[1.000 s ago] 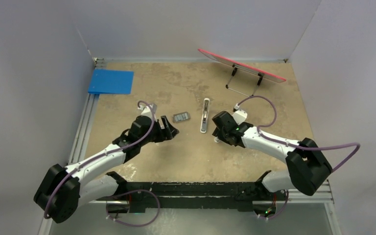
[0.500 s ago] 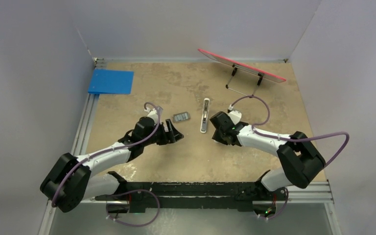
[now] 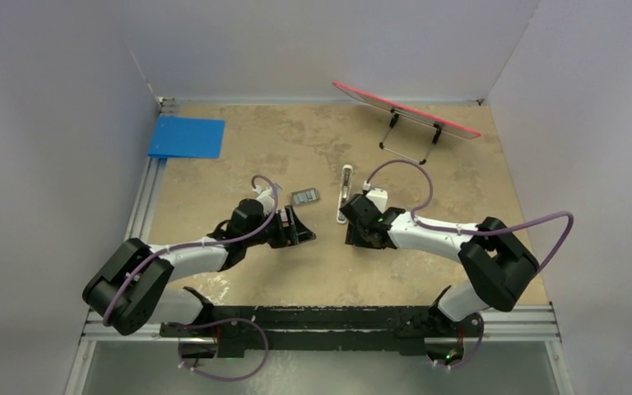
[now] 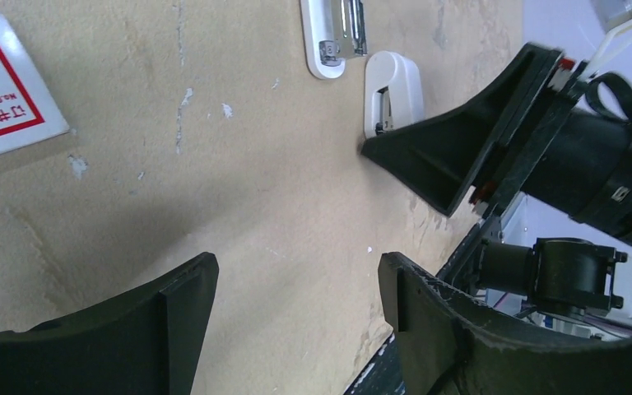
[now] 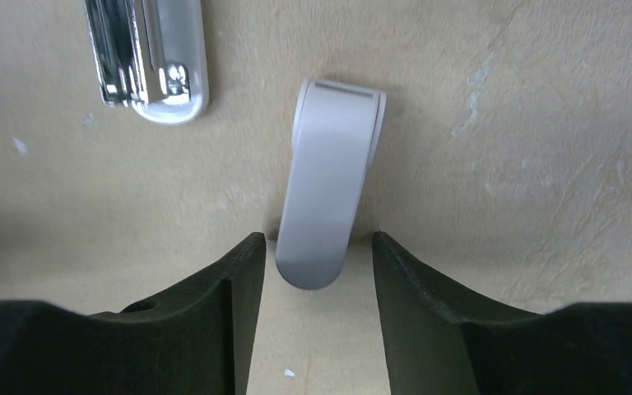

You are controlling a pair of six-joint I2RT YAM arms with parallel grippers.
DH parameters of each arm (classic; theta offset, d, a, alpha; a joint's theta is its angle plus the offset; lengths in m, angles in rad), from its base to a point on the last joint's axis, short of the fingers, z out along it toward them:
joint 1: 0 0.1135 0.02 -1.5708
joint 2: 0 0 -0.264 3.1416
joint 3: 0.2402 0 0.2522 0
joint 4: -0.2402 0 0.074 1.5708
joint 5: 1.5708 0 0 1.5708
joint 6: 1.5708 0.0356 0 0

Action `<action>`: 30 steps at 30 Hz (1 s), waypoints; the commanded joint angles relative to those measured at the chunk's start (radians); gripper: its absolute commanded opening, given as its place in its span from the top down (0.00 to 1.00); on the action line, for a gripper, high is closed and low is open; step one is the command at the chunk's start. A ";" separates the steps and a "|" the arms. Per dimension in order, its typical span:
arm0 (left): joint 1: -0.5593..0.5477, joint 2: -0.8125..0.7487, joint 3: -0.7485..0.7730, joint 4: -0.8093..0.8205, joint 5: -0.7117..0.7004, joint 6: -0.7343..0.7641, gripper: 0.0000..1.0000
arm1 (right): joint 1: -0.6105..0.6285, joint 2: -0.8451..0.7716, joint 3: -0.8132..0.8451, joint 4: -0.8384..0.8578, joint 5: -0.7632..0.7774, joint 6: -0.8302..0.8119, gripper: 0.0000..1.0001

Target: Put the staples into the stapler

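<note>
Left claw (image 4: 296, 276) wide open, empty, low over table (image 3: 239, 164), centre of top view. Staples (image 3: 304, 197) just up-frame of it, not touching. Stapler (image 3: 345, 193) just right of the staples, lying lengthwise up-frame. Right claw (image 5: 317, 271) part open, straddling the near end of a short white piece (image 5: 329, 189). Thin gap on each side, no grip seen. Stapler end sits upper left in right wrist view, beside the piece. Red-and-white box (image 4: 4, 82) in upper left corner of left wrist view.
</note>
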 commanded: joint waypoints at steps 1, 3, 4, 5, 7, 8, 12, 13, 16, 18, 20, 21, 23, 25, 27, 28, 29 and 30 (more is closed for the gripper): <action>0.000 0.012 0.004 0.079 0.035 -0.004 0.28 | 0.020 -0.007 0.051 -0.088 0.004 0.036 0.44; 0.000 0.019 0.007 0.078 0.041 -0.004 0.29 | 0.022 -0.024 0.062 -0.094 0.022 0.049 0.43; 0.000 0.023 0.008 0.078 0.042 -0.004 0.29 | 0.022 -0.030 0.066 -0.101 0.032 0.057 0.43; -0.001 0.027 0.009 0.078 0.042 -0.004 0.29 | 0.022 -0.033 0.070 -0.109 0.043 0.069 0.44; -0.001 0.034 0.010 0.079 0.044 -0.004 0.29 | 0.022 -0.038 0.079 -0.124 0.062 0.088 0.46; -0.001 0.039 0.011 0.080 0.046 -0.004 0.29 | 0.022 -0.040 0.082 -0.129 0.070 0.098 0.47; -0.004 0.061 0.011 0.097 0.063 -0.004 0.30 | 0.022 -0.037 0.088 -0.126 0.093 0.136 0.50; -0.004 0.066 0.013 0.101 0.069 -0.004 0.30 | 0.021 -0.033 0.089 -0.126 0.090 0.148 0.52; -0.007 0.077 0.017 0.102 0.085 -0.005 0.30 | 0.022 -0.028 0.082 -0.100 0.079 0.177 0.56; -0.006 0.080 0.019 0.097 0.085 -0.005 0.30 | 0.022 -0.020 0.074 -0.085 0.070 0.193 0.59; -0.008 0.089 0.021 0.093 0.087 -0.005 0.30 | 0.022 -0.009 0.075 -0.087 0.097 0.205 0.62; -0.007 0.095 0.023 0.094 0.091 -0.005 0.30 | 0.022 -0.005 0.077 -0.091 0.106 0.210 0.63; -0.007 0.112 0.027 0.103 0.102 -0.011 0.30 | 0.021 -0.003 0.077 -0.090 0.099 0.212 0.64; -0.009 0.129 0.031 0.116 0.116 -0.014 0.30 | 0.021 -0.010 0.072 -0.071 0.089 0.199 0.66; -0.010 0.144 0.040 0.116 0.129 -0.013 0.31 | 0.022 -0.011 0.068 -0.062 0.079 0.193 0.66; -0.009 0.151 0.045 0.115 0.133 -0.011 0.31 | 0.021 -0.009 0.067 -0.065 0.073 0.195 0.65; -0.009 0.156 0.049 0.112 0.135 -0.010 0.31 | 0.022 -0.007 0.067 -0.072 0.071 0.201 0.63; -0.011 0.159 0.051 0.112 0.135 -0.010 0.31 | 0.022 -0.005 0.067 -0.079 0.073 0.204 0.59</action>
